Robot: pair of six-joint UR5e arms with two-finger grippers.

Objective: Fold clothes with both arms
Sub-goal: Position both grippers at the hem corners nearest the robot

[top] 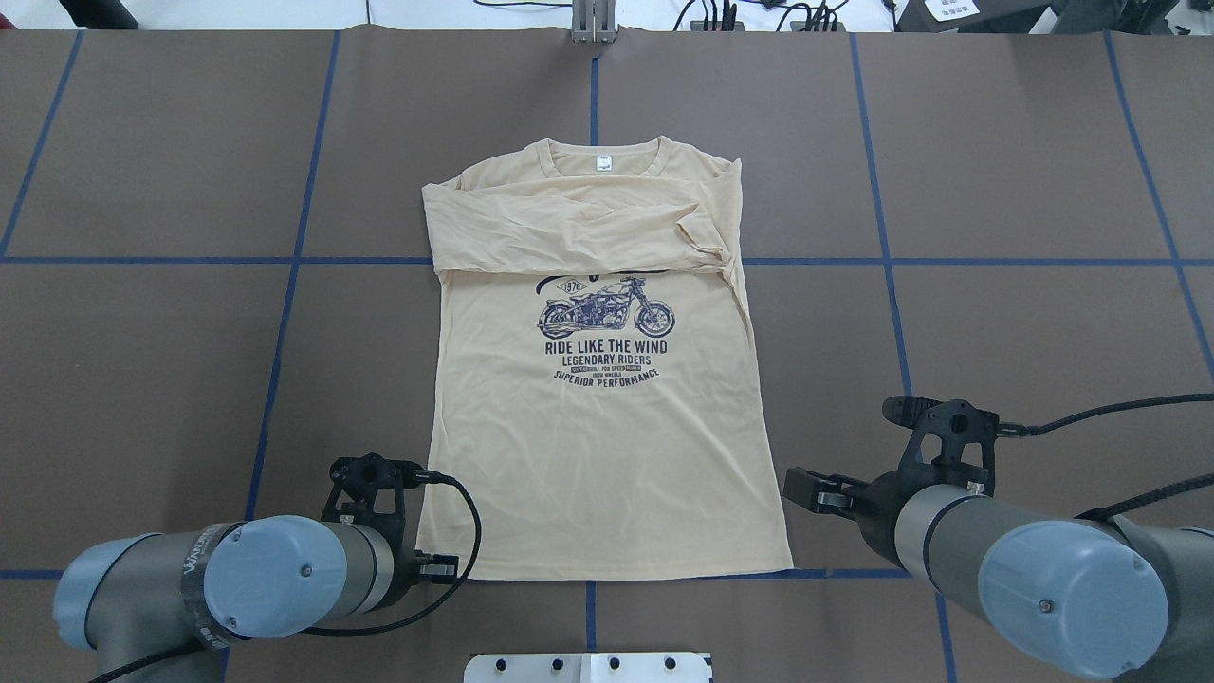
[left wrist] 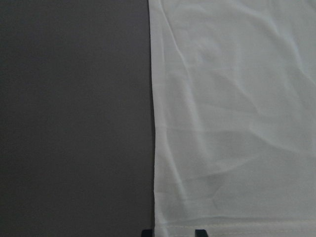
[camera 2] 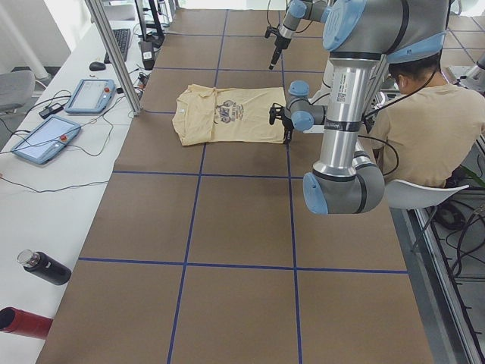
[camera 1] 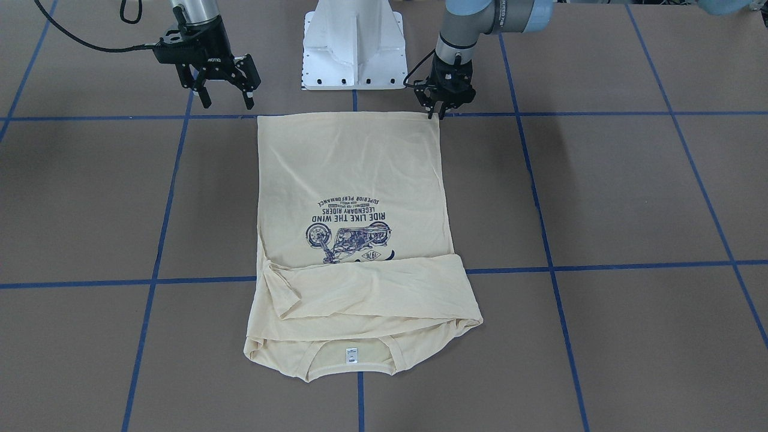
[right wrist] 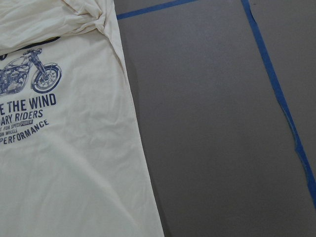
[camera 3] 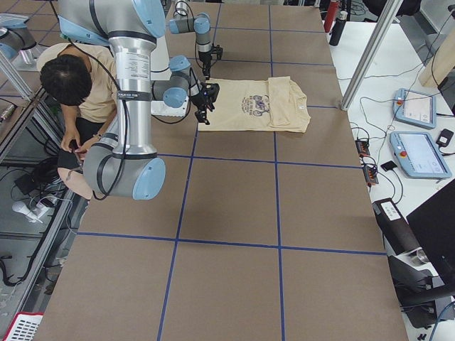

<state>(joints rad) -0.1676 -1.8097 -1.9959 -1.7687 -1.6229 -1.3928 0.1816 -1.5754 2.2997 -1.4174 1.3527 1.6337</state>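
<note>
The clothes, one cream long-sleeved T-shirt (camera 1: 354,180) with a navy motorcycle print, lie flat with the collar away from me. The sleeves are folded across the chest (top: 579,223). My left gripper (camera 1: 437,114) points down at the hem corner on my left. In the left wrist view its fingertips (left wrist: 146,232) stand a little apart, straddling the side edge of the shirt (left wrist: 232,123). My right gripper (camera 1: 225,99) hangs wide open above the table, just outside the other hem corner. The right wrist view shows the shirt's side edge (right wrist: 74,173) but no fingers.
The white pedestal base (camera 1: 354,48) stands just behind the hem. Blue tape lines (top: 887,261) grid the brown table. A seated person (camera 2: 424,121) is behind the robot. Two tablets (camera 2: 45,140) and two bottles (camera 2: 45,267) lie on the side bench.
</note>
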